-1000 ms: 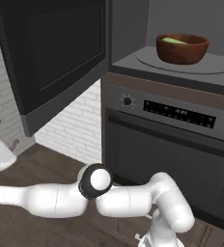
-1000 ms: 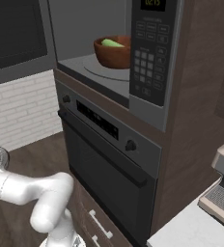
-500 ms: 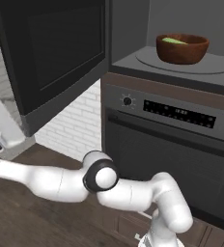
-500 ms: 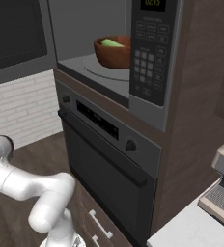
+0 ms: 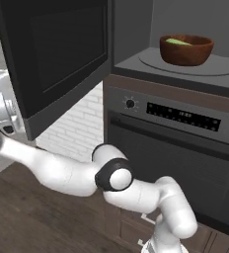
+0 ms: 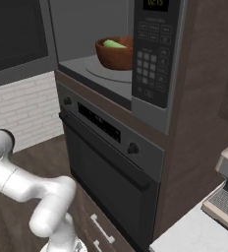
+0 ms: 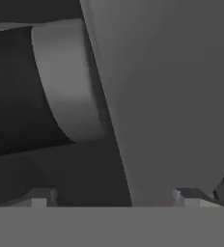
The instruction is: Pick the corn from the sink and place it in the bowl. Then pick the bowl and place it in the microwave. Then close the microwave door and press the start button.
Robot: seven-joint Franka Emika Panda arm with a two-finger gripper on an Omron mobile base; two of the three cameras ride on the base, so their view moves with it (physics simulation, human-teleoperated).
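Corn [image 5: 177, 42], showing only light green, lies inside the reddish-brown wooden bowl [image 5: 186, 50], and the bowl stands on the round turntable [image 5: 185, 65] in the grey interior of the microwave [image 6: 81, 64]. The right base view shows the same bowl [image 6: 115, 53] with the corn [image 6: 114, 44] in it, just left of the microwave's keypad panel [image 6: 152, 54].

The microwave door [image 5: 57, 54] hangs wide open, swung out to the left, its dark glass window facing the room and its lower grey edge running down toward the left.

The white arm [image 5: 82, 173] reaches low and far to the left from its base, and the hand [image 5: 0, 106] sits close against the outer, lower-left end of the open door. In the hand view the two finger tips [image 7: 39, 198] stand well apart at the bottom, with nothing between them; a flat grey surface and a lighter grey rounded band lie very close ahead, too near and blurred to name with certainty.

Below the microwave sits the oven [image 5: 175, 148] with a knob [image 5: 130, 103] and a display strip [image 5: 182, 116]. White brick wall [image 6: 22, 110] shows behind, above a dark wooden floor [image 5: 18, 217]. At far right, a pale counter [image 6: 199, 231] carries a grey appliance.
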